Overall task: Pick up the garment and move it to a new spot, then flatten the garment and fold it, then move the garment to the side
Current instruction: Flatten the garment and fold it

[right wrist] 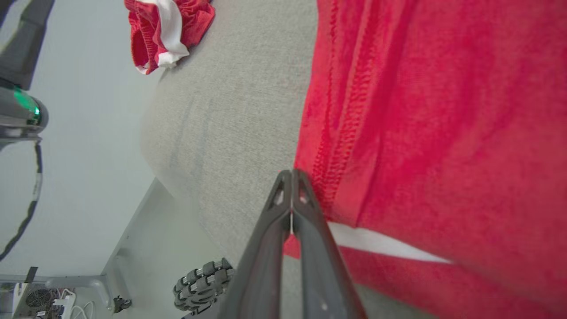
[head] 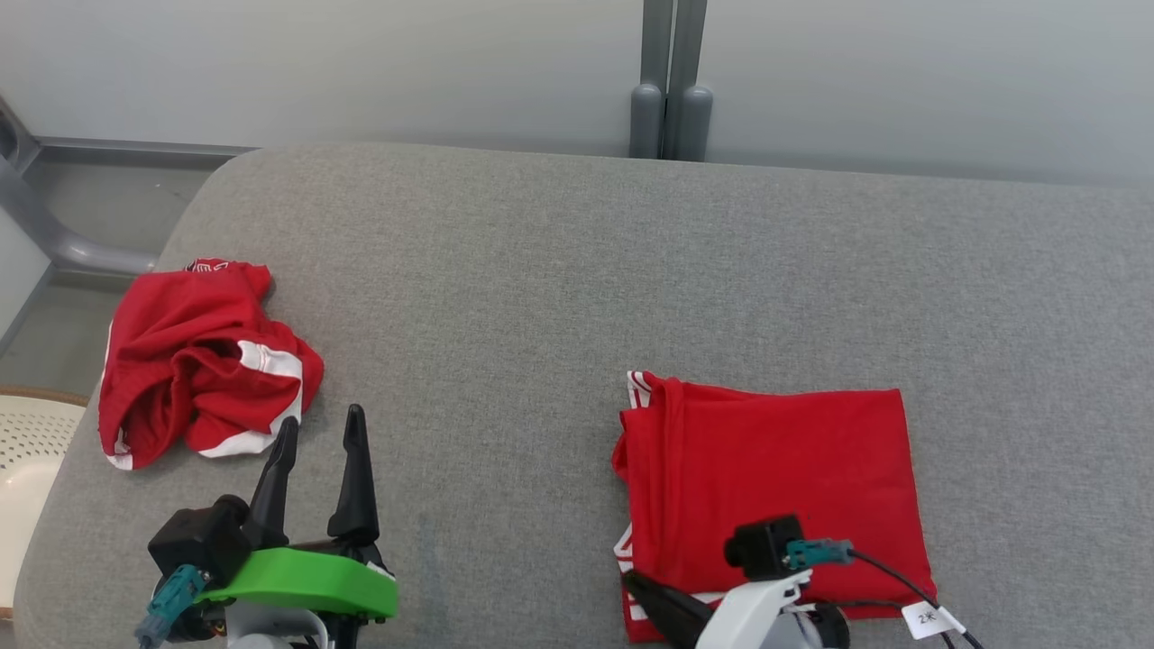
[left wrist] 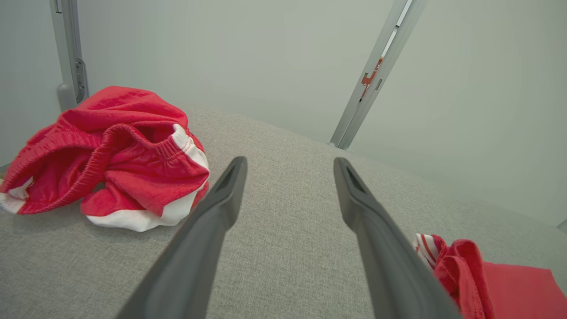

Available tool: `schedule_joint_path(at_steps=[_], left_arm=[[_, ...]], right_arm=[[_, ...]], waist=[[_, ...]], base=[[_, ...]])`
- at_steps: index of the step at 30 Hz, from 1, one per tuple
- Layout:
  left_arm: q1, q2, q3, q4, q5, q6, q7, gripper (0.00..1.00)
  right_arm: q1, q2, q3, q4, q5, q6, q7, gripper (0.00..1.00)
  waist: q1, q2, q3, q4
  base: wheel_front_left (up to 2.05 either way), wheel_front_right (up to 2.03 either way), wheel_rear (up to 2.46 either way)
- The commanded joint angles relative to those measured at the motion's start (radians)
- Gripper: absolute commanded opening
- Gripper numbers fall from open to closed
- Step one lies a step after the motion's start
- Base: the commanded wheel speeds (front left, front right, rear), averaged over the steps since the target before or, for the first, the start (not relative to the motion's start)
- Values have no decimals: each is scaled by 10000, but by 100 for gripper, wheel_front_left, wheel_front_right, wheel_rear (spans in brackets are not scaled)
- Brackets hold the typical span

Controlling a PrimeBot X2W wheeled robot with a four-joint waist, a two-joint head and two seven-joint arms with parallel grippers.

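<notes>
Right gripper: fingers pressed flat together, no gap between them in the right wrist view. The tips lie at the stitched hem on the garment's left edge, near its front left corner, where red cloth meets grey cushion. Red cloth and a white stripe show directly under the fingers. Cannot tell whether any cloth is caught between the fingers or they merely rest on it.

Garment: red, folded to a rough rectangle, lying flat on the right half of the cushion, close to the front edge. White-striped trim shows at the back left and front left corners. It shows large and close in the right wrist view and at the lower right of the left wrist view.

Left gripper: fingers spread wide, nothing between them. It hangs over bare cushion, just right of the shorts and not touching them.

Shorts: red with white panels, crumpled in a heap at the cushion's left end, elastic waistband gaping, well apart from the garment.
</notes>
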Motion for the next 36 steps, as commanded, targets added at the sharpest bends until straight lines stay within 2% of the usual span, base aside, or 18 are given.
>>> schedule_joint_path(at_steps=[1, 5, 7, 13, 14, 16, 17, 18, 23, 28, 36], left_arm=[[-81, -29, 59, -9, 73, -15, -27, 100], [-40, -53, 112, -32, 113, -19, -28, 100], [-4, -52, 166, -54, 122, -9, -28, 100], [149, -71, 330, -142, 189, 7, -28, 100], [173, -73, 376, -176, 197, 10, -28, 100], [242, -72, 449, -217, 231, -1, -28, 100], [263, -76, 481, -235, 243, -4, -28, 100], [285, -77, 524, -263, 266, -9, -28, 100], [364, -59, 768, -489, 425, -34, -28, 100], [507, -105, 1125, -873, 1007, -10, -28, 100], [747, -294, 1431, -1056, 1787, -71, -28, 100]], right_arm=[[-231, -34, 344, -155, 222, 5, -212, 0], [-636, -420, 1037, -522, 651, 5, -860, 0], [-877, -703, 1061, -739, 733, 5, -1250, 0], [-1316, -1894, 85, -1448, 578, 5, -2242, 0], [-1364, -2097, -221, -1563, 458, 5, -2340, 4], [-1390, -2404, -860, -1778, 270, 5, -2509, 47], [-1371, -2513, -1148, -1881, 182, 5, -2571, 96], [-1337, -2630, -1516, -2008, 28, 5, -2640, 100], [-1038, -2755, -3272, -2617, -879, 5, -2982, 100], [-394, -2116, -4857, -2930, -2075, 5, -3132, 100], [781, -1191, -6065, -2804, -3470, 5, -3151, 100]], waist=[[0, 0, 5, -12], [0, 0, -13, -89], [0, 0, -42, -165], [0, 0, -180, -467], [0, 0, -209, -530], [0, 0, -272, -653], [0, 0, -297, -707], [0, 0, -325, -780], [0, 0, -417, -1079], [0, 0, -500, -1349], [0, 0, -550, -1559]], base=[[0, 0, 0], [0, 0, 0], [0, 0, 0], [0, 0, 0], [0, 0, 0], [0, 0, 0], [0, 0, 0], [0, 0, 0], [0, 0, 0], [0, 0, 0], [0, 0, 0]])
